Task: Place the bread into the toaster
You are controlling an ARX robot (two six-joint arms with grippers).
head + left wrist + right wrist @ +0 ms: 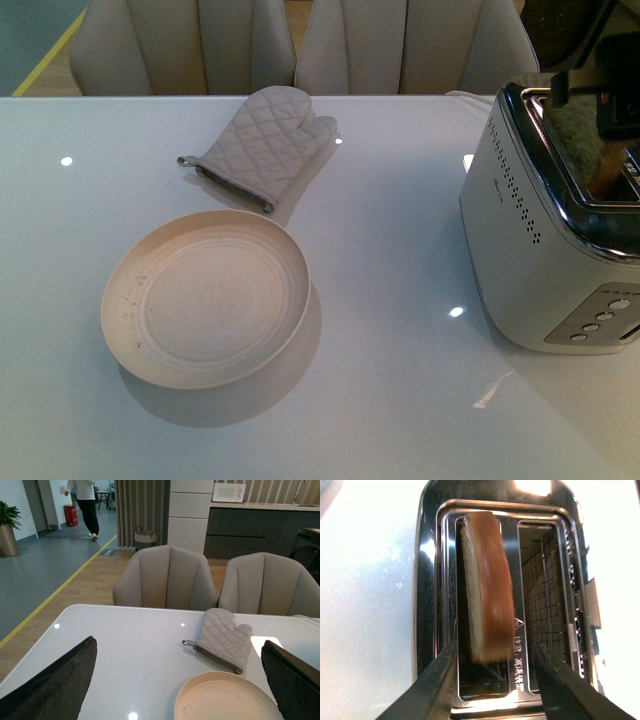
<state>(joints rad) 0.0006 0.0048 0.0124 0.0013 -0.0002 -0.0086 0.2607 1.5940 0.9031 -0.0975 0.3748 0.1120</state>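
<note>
Bread stands on edge in one slot of the toaster, crust up, with the right gripper spread open above it.

Seen from the right wrist, the two dark fingers sit apart on either side of the slice and touch nothing; the neighbouring slot shows only its wire grid. From the front, the toaster sits at the table's right edge, and the slice shows only as a pale speckled patch in its chrome top, possibly partly a reflection. A cream plate lies well to the left, a quilted oven mitt behind it. The left gripper is held level and open, short of the plate, holding nothing.
</note>
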